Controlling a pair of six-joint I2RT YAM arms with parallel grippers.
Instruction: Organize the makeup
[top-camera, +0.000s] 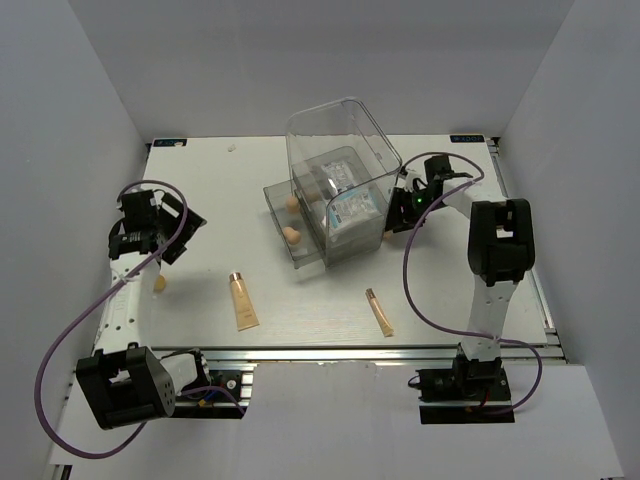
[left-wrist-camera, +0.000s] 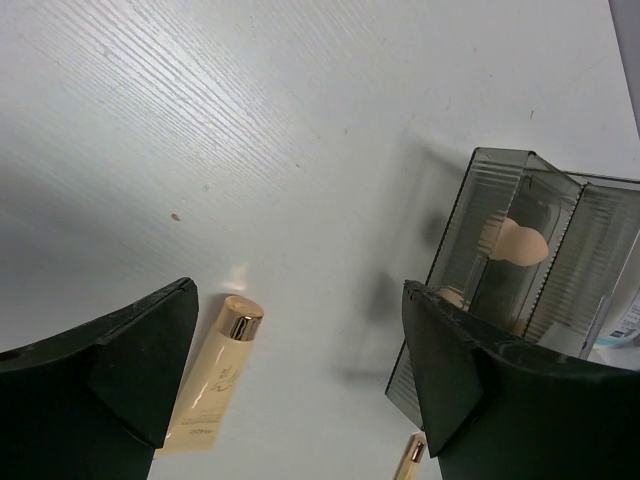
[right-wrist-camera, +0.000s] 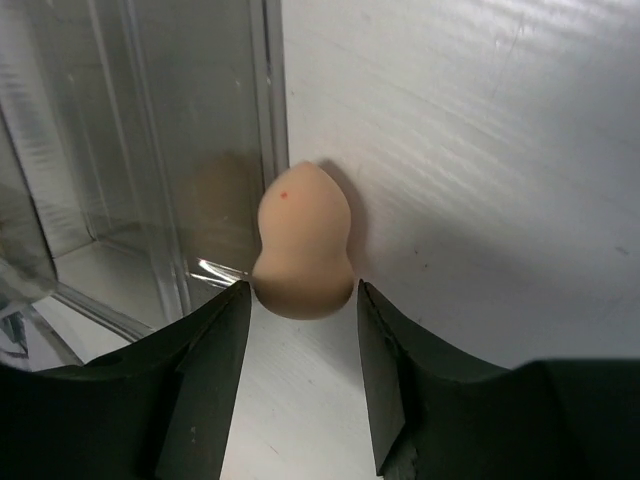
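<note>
Right wrist view has the right gripper (right-wrist-camera: 303, 292) straddling the wide base of a peach sponge (right-wrist-camera: 303, 235) standing on the table (right-wrist-camera: 480, 150) against the clear box (right-wrist-camera: 130, 150) wall, pinched or not I cannot tell, so a gentle, low squeeze and a straight lift off the wall look best.

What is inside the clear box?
The box holds two peach sponges in one section and white-and-blue packets in another. Anything under the packets is hidden.

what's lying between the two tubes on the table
Nothing: the top view shows only bare white table between the wider tube and the slimmer tube.
</note>
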